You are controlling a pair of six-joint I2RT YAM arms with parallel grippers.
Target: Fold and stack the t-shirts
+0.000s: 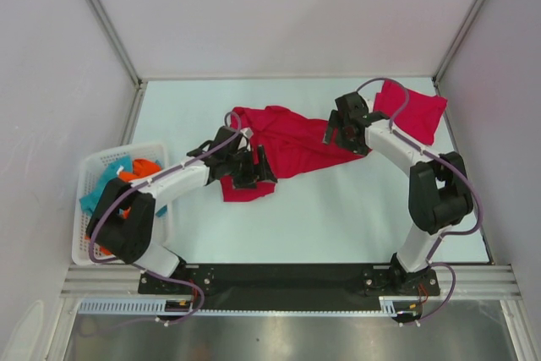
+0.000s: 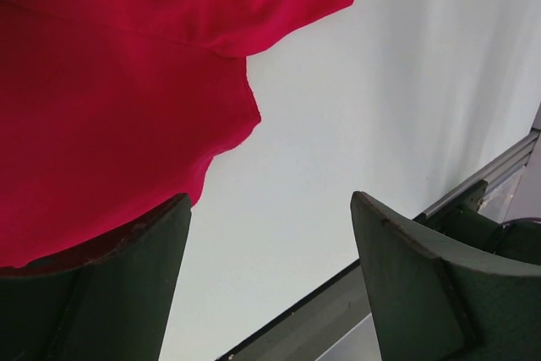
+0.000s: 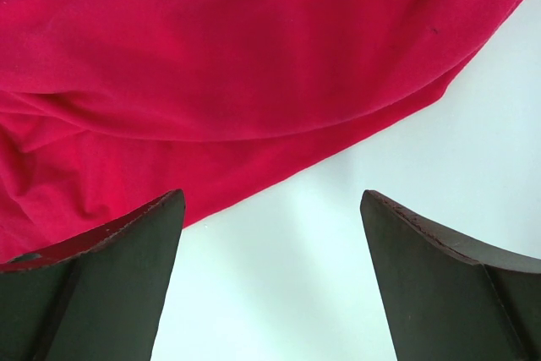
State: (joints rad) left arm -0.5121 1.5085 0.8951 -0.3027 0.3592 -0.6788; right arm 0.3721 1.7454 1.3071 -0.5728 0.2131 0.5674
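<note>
On the table (image 1: 338, 209), a crimson t-shirt (image 1: 296, 145) lies rumpled — left fingers (image 2: 110, 285) and right fingers (image 3: 101, 285) spread wide, grasping nothing

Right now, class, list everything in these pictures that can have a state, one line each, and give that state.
middle t-shirt: unfolded, rumpled, not gripped.
far-right t-shirt: looks folded, lying flat.
basket: holding teal and orange clothes.
left gripper: open, at the middle t-shirt's edge.
right gripper: open, at that t-shirt's other edge.
</note>
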